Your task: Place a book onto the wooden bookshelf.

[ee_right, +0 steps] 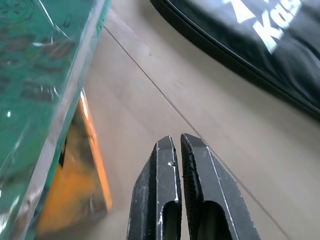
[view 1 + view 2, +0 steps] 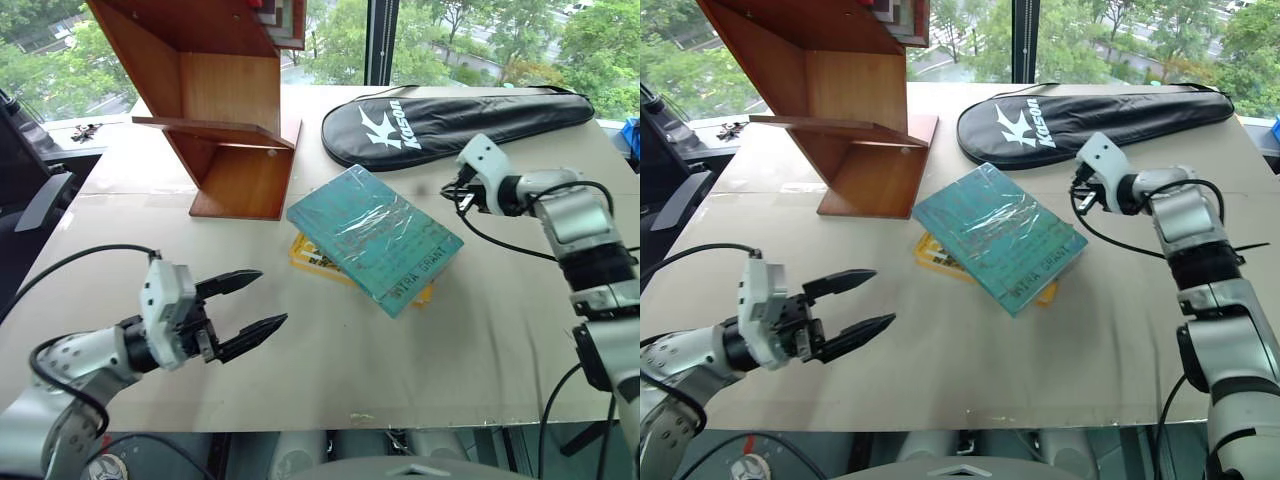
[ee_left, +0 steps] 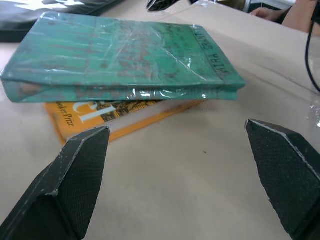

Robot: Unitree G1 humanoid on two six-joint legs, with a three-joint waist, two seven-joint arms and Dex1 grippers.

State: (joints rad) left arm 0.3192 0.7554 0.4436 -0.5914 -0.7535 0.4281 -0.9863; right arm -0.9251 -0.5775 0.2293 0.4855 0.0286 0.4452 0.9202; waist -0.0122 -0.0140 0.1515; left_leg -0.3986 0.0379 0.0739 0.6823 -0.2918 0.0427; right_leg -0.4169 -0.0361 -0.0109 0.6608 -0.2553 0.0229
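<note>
The bench (image 2: 480, 370) carries the wooden bookshelf (image 2: 235, 120) at its far left and a black racket bag (image 2: 450, 120) at the far right. Between them, nearer, the book (image 2: 372, 235) lies flat and askew on a yellow book (image 2: 312, 257). It looks stiff and light, but its plastic wrap is probably slippery; the overhanging edge seems the best hold. The left hand (image 2: 255, 308) hovers released, facing it. The right hand (image 1: 179, 150), clenched and empty, hangs just beside its far corner.

Left pincer (image 2: 248, 306): near left, fingers spread wide, pointing right, holding nothing.
Right pincer (image 1: 181, 150): far right, fingers pressed together, pointing left, empty.
</note>
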